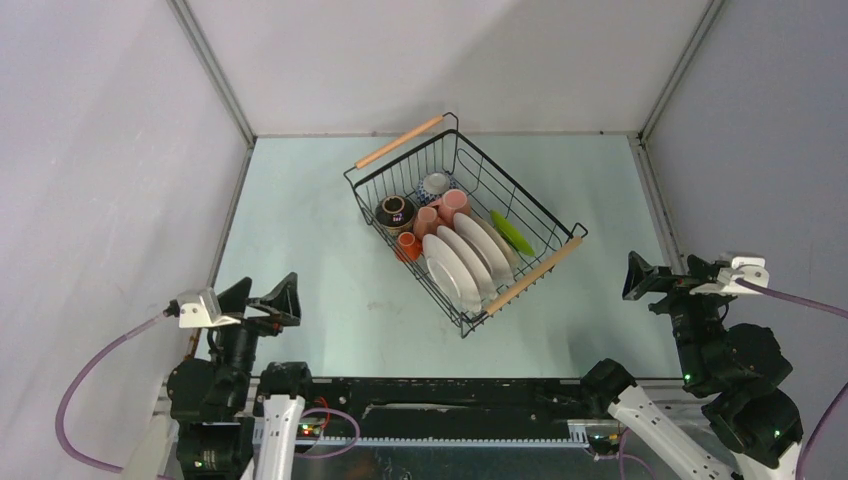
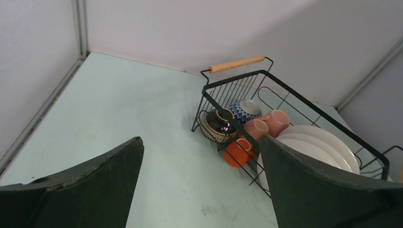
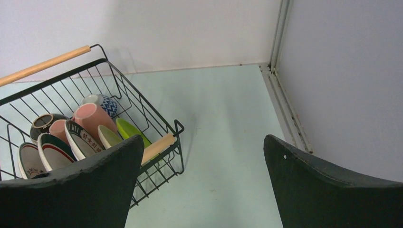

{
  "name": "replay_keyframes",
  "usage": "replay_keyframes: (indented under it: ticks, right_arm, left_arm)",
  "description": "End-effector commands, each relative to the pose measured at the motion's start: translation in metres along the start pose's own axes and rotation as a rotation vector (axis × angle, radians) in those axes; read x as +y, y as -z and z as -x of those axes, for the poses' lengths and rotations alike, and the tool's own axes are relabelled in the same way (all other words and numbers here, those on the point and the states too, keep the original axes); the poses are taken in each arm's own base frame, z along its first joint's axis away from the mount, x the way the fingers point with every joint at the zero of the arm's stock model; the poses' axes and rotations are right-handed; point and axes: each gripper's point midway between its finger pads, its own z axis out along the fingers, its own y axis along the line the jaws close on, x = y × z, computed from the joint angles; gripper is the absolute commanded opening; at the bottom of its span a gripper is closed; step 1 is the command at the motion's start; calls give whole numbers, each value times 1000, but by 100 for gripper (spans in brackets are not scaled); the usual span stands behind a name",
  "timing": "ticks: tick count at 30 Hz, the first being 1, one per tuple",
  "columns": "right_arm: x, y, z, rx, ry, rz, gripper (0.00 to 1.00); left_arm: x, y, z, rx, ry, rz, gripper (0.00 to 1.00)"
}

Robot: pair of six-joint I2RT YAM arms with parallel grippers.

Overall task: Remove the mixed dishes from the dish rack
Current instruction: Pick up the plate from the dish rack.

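Observation:
The black wire dish rack with two wooden handles stands mid-table, turned diagonally. In it stand several white plates on edge, two pink mugs, an orange cup, a dark patterned bowl, a blue patterned bowl and a green dish. My left gripper is open and empty near the table's front left, well short of the rack. My right gripper is open and empty at the front right, beside the rack's near handle.
Grey walls close the table at the left, back and right. A raised strip runs along the right edge. Bare table lies to the left of the rack and to its right.

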Motion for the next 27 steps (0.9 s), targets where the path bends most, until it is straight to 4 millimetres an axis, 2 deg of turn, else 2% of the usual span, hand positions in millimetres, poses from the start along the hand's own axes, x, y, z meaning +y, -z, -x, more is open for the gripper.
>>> replay_keyframes:
  ticks: [1,7,10,13,18,23,25,26,27]
  right_arm:
    - [2,-5,15,-42,-23,-7,100]
    - [26,-12,18,-25,-39,85,100]
    - [47,-20,20,27,-27,151,100]
    - [72,-33,13,103,7,220,99]
    - [112,-52,8,194,29,327,99]
    - [154,-74,-12,336,19,417,100]
    - [168,-82,-22,408,0,442,100]
    - [172,-89,-36,469,3,436,100]
    - [176,-91,-34,492,-34,452,100]
  left_arm:
    - [-7,19,9,-76,10,-59,100]
    - [-12,24,1,-56,83,-100,100]
    - [-13,25,-2,-34,122,-96,100]
    - [-12,24,-8,-8,144,-87,100]
    - [-5,17,-24,83,215,-18,99]
    - [8,0,-47,203,298,103,100]
    - [13,-7,-59,259,329,157,100]
    - [16,-9,-62,272,340,184,100]
    - [19,-15,-70,307,362,218,100]
